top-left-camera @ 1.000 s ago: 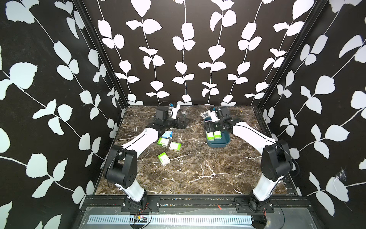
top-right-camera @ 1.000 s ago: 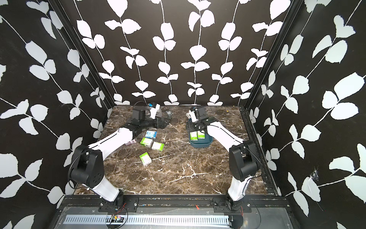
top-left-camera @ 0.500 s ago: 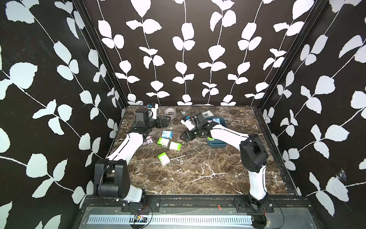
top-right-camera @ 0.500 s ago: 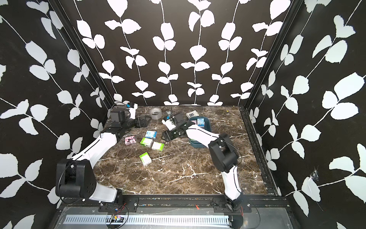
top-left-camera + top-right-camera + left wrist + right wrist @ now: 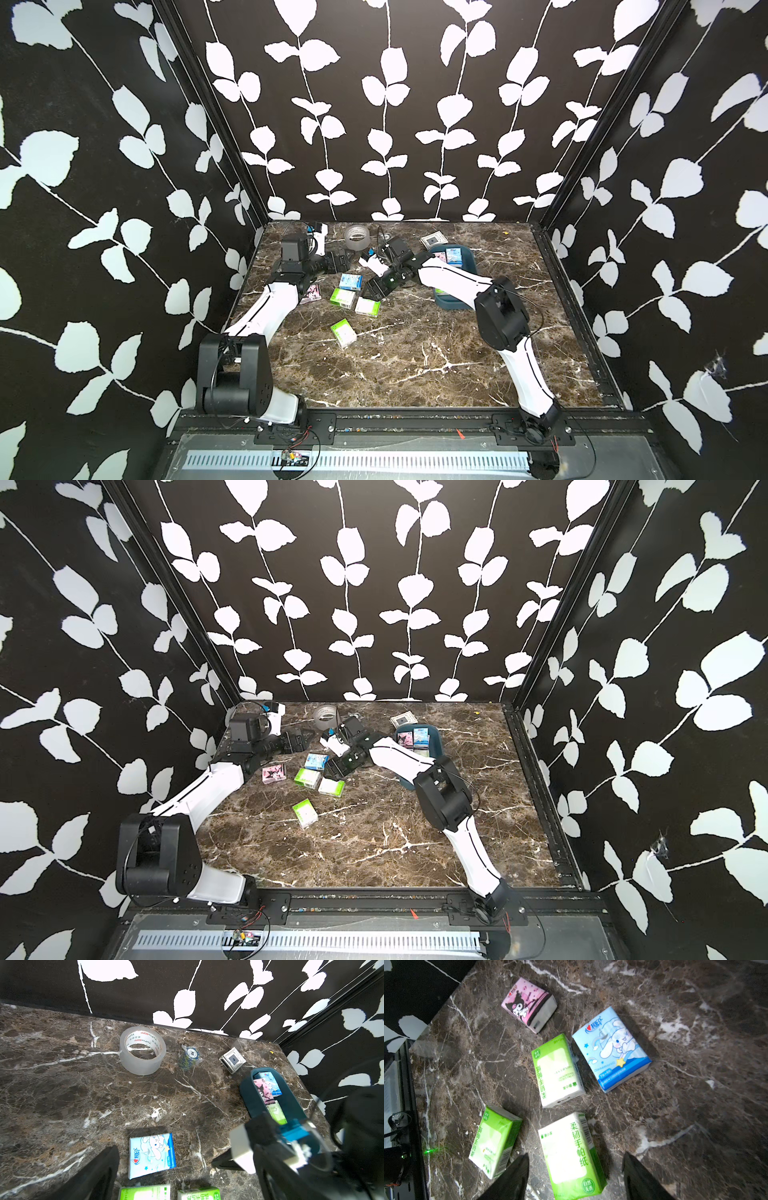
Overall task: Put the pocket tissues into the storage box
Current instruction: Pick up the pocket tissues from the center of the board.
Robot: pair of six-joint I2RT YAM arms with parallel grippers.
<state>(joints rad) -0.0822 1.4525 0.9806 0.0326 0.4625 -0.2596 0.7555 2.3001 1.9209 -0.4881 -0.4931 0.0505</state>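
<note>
- Green tissue pack (image 5: 568, 1147) lies well apart from the storage box (image 5: 472, 262), between the spread jaws of your right gripper (image 5: 575, 1155).
- Left gripper (image 5: 340, 262) gapes empty.
- Close off-centre and it may skid.

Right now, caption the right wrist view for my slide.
Open right gripper above a green-and-white rectangular tissue pack; four more packs on brown marble table.

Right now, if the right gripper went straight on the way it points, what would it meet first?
Most likely the green tissue pack on the table: the right gripper is open, and in the wrist view that pack sits framed between its fingers. The gap to it is unclear.
</note>
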